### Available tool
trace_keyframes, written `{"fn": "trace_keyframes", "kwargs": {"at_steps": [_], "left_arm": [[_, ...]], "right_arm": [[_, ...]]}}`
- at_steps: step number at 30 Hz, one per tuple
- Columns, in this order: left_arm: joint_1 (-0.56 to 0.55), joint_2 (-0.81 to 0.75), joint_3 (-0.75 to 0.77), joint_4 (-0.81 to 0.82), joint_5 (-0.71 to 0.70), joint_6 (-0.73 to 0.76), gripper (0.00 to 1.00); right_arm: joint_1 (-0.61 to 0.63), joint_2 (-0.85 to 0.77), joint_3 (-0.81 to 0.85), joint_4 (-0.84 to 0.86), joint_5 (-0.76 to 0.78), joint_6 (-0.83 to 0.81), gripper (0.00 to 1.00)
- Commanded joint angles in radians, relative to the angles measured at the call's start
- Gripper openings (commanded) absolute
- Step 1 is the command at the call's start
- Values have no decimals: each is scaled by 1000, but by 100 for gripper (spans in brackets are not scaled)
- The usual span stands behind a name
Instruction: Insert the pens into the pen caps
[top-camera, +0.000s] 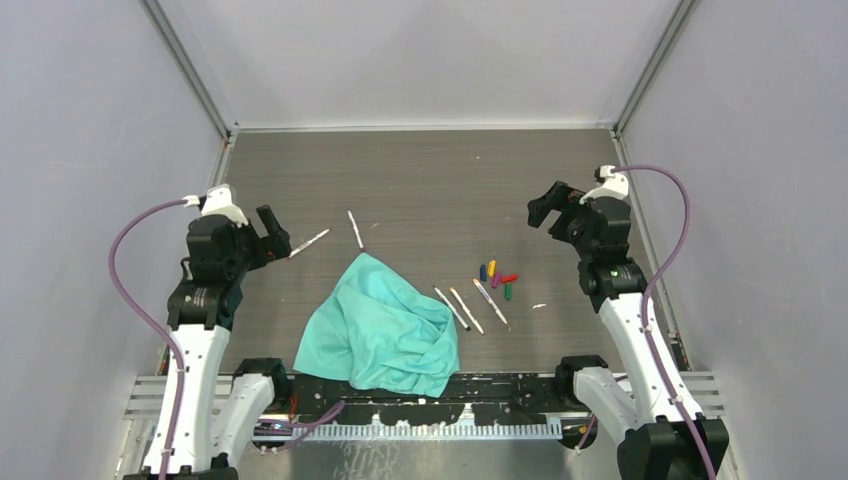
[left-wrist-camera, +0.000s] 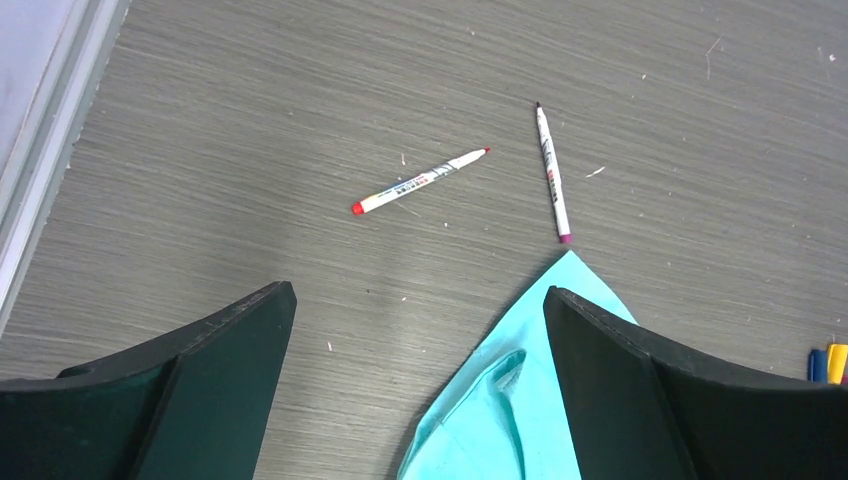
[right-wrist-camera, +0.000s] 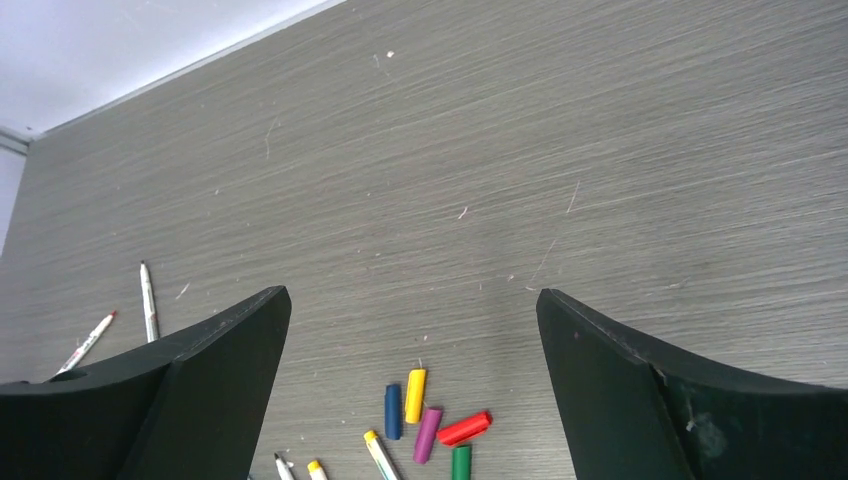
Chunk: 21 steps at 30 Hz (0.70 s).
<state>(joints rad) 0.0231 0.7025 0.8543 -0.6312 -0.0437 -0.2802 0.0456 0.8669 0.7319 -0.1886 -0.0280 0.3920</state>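
Five pens (top-camera: 466, 311) lie flat on the table (top-camera: 420, 170), all uncapped. Three are side by side just right of the cloth. The other two are apart on the left: a red-tipped pen (left-wrist-camera: 420, 181) and a purple-tipped pen (left-wrist-camera: 551, 175), whose purple end sits just beside the cloth's far corner. Five pen caps (top-camera: 496, 280), one each of blue, yellow, purple, red and green, form a loose cluster just right of the three pens, none on a pen. One teal cloth (top-camera: 380, 325), crumpled, lies between the pen groups. Tip colours of the three pens are hard to read from above, and the right wrist view cuts them off at its bottom edge. Whether the cloth touches the nearest pen, cannot tell. One small white scrap (top-camera: 539, 306) lies right of the caps, too small to identify. The left claw (top-camera: 274, 232) is spread wide and empty, near the red-tipped pen. The right claw (top-camera: 549, 214) is spread wide and empty, beyond the caps.
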Motion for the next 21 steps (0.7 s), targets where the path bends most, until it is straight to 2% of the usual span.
{"fn": "trace_keyframes", "kwargs": {"at_steps": [1, 12, 17, 21], "left_arm": [[-4, 23, 13, 22, 13, 3, 98], [-5, 54, -3, -34, -100, 40, 98], [-5, 223, 62, -57, -44, 62, 99], [-5, 405, 155, -104, 2, 100, 87]], "right_arm": [[-1, -2, 43, 18, -63, -11, 100], [0, -43, 17, -15, -226, -48, 97], [0, -18, -8, -15, -365, -28, 92], [1, -15, -40, -1, -427, -1, 90]]}}
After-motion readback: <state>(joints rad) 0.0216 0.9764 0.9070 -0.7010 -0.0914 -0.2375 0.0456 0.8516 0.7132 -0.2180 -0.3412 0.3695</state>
